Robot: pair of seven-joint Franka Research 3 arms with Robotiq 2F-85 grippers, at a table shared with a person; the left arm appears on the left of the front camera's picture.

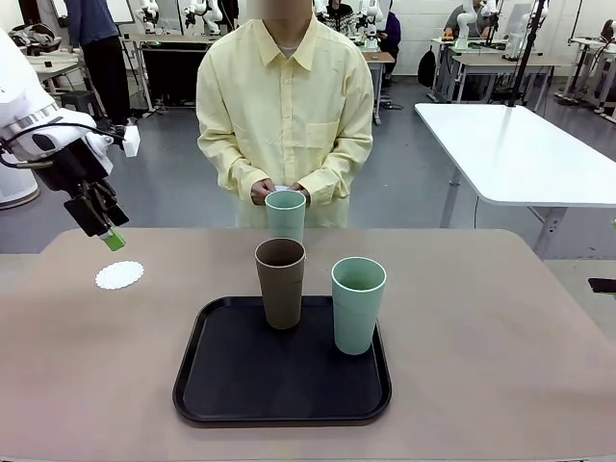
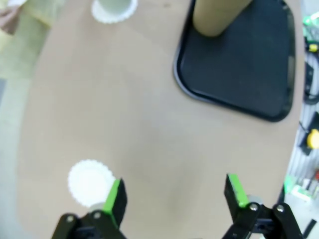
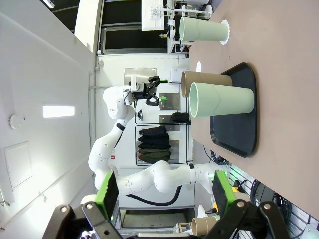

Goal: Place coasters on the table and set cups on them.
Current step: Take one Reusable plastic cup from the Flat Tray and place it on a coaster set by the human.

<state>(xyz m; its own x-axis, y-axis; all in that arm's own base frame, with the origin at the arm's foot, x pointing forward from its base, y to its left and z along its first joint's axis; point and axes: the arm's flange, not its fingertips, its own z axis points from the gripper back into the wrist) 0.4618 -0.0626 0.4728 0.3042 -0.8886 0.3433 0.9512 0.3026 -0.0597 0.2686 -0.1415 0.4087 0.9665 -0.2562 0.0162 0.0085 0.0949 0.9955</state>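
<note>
Three cups stand upright: a far mint cup, a brown cup and a near mint cup. The far mint cup is at the far side of the worktop, just in front of the person's hands. In the wrist views it sits on a lacy coaster under the cup. Something small and white shows between the hands, and I cannot tell what it is. The other two cups stand side by side on the one black tray, with no coaster under them.

Two coasters can be counted: the one under the far cup and a bare coaster, which lies flat on the worktop to the left of the tray. The left fingers hover over the worktop near this bare coaster, spread wide, with nothing between them. The right fingers are also spread wide and hold nothing, well apart from the cups.
</note>
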